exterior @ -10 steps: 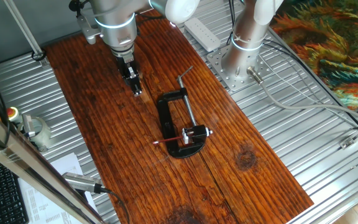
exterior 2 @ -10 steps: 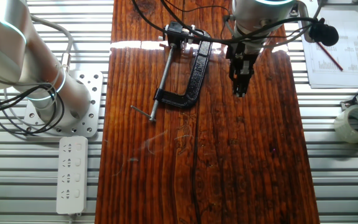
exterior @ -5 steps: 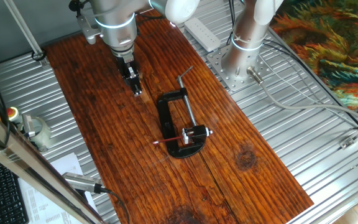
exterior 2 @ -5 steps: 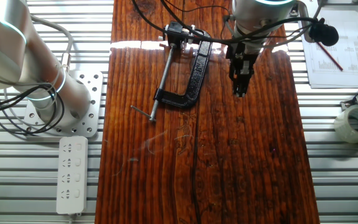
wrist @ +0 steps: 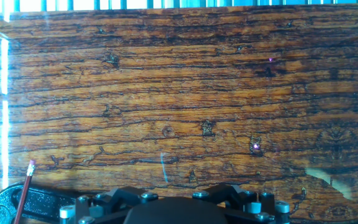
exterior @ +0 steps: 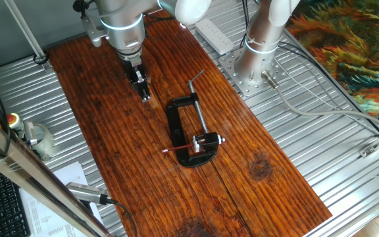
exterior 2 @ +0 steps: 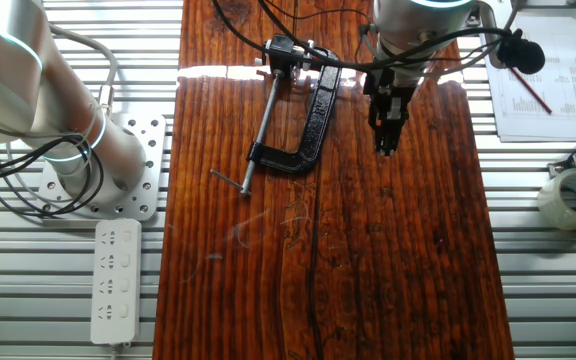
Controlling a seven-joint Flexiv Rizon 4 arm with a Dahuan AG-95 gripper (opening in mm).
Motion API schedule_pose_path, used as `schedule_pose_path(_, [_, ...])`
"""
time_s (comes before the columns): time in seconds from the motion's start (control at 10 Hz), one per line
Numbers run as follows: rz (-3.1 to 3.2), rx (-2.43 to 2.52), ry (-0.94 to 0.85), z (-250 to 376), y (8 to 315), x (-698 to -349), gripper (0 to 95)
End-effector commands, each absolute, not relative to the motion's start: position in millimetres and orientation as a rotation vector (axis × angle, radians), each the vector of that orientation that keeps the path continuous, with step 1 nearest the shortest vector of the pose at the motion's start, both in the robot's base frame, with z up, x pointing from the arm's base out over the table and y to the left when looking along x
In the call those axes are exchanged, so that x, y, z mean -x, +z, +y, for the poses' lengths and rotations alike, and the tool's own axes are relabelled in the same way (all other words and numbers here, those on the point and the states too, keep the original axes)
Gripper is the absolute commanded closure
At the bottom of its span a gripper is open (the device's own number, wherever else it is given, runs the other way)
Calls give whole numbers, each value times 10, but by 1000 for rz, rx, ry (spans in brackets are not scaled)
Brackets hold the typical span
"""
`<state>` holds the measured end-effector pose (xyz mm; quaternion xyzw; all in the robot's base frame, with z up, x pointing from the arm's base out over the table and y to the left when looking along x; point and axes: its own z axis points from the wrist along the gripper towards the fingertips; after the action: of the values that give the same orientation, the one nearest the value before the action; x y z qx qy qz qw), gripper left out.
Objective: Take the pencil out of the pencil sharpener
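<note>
The gripper (exterior: 145, 96) hangs over the wooden board (exterior: 110, 151), up and left of the clamp (exterior: 179, 131), well apart from it; its fingers are spread wide open, holding nothing. At the clamp's near, curved end the pencil (exterior: 179, 147) lies across the frame, its tip in the sharpener (exterior: 209, 139) to the right.
</note>
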<state>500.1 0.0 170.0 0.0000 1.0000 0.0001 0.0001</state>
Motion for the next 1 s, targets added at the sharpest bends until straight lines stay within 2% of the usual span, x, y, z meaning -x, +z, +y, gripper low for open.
schedule_pose_path(0.1, [3142, 0, 0, 0, 1700, -5000, 0])
schedule_pose_path(0.2, [3057, -334, 28, 1, 1703, -4999, 950])
schedule_pose_path(1.0, [3066, -342, 28, 15, 1749, -4985, 950])
